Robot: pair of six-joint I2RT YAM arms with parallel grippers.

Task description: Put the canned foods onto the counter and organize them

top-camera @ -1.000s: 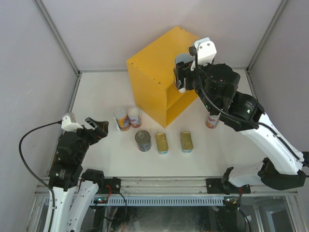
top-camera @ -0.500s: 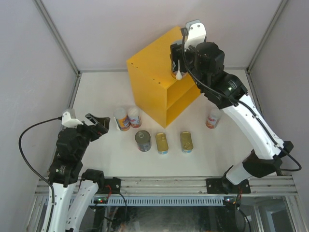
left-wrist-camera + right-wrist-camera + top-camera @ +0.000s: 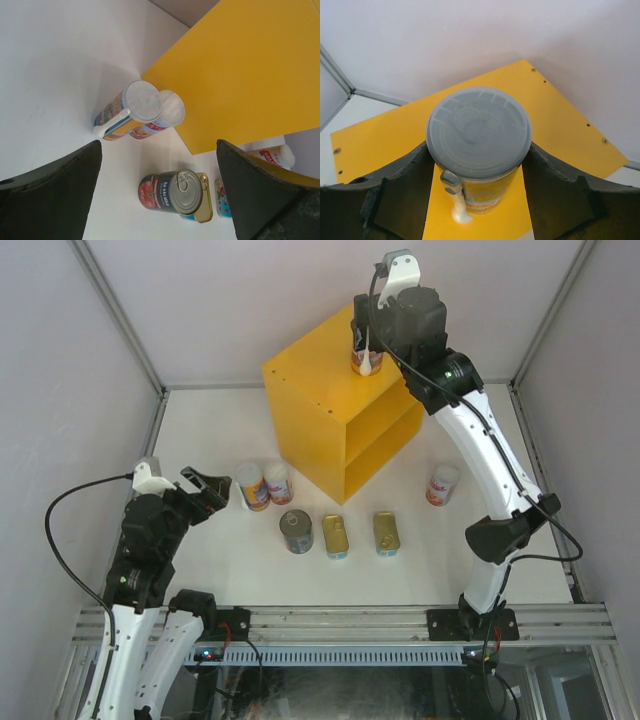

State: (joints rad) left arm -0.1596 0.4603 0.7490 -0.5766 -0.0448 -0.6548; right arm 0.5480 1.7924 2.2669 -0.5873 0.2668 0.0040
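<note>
- Occupying the white table's (image 3: 200, 445) far side as a bright yellow box-shaped counter (image 3: 310, 405).
- Clamping the right gripper (image 3: 367, 348) on a tall slim grey-lidded can (image 3: 478, 131), upright over the counter's flat top.
- Holding the left gripper (image 3: 205, 491) wide open, empty, near two tall white-lidded cans (image 3: 142, 102).

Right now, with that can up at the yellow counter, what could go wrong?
1. The right hand grips the grey-lidded can near an edge of the counter; if it is released off-balance, it might topple over the side.
2. The left hand is open, facing two tall cans that stand in contact; closing on one could knock over the other.
</note>
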